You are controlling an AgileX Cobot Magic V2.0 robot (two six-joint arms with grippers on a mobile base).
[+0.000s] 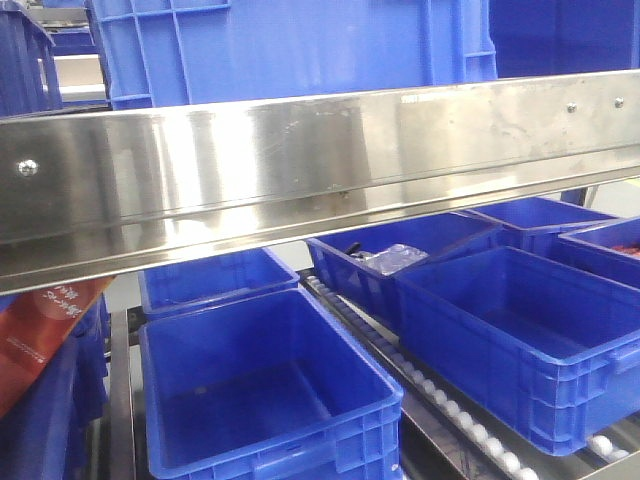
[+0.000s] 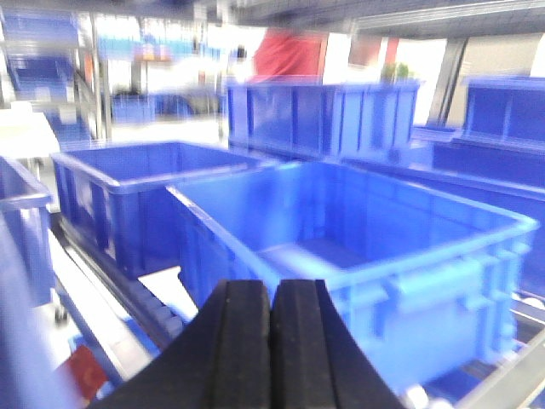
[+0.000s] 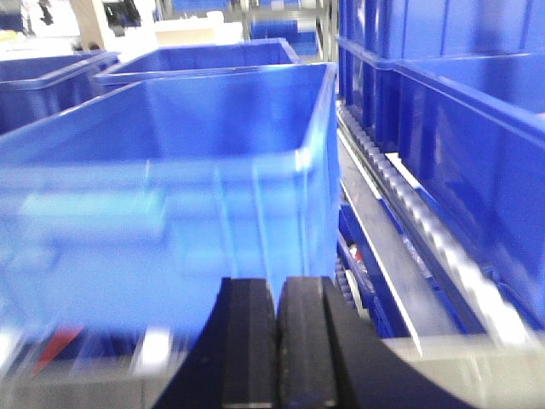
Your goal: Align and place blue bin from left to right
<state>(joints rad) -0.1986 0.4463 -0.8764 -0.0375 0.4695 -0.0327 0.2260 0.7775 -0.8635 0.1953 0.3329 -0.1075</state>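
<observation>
An empty blue bin (image 1: 262, 392) sits on the lower rack at the front left, and neither gripper shows in the front view. The right wrist view is filled by the ribbed wall of a blue bin (image 3: 170, 179), blurred. My right gripper (image 3: 278, 294) is shut just before that wall, holding nothing. My left gripper (image 2: 271, 294) is also shut and empty, in front of another empty blue crate (image 2: 366, 247) with a handle recess on its near wall. I cannot tell whether that crate is the same bin.
A wide steel shelf beam (image 1: 300, 170) crosses the front view, with a large blue crate (image 1: 300, 45) on top. More blue crates (image 1: 520, 325) fill the lower rack to the right. Roller tracks (image 1: 440, 395) (image 3: 409, 213) run between the rows.
</observation>
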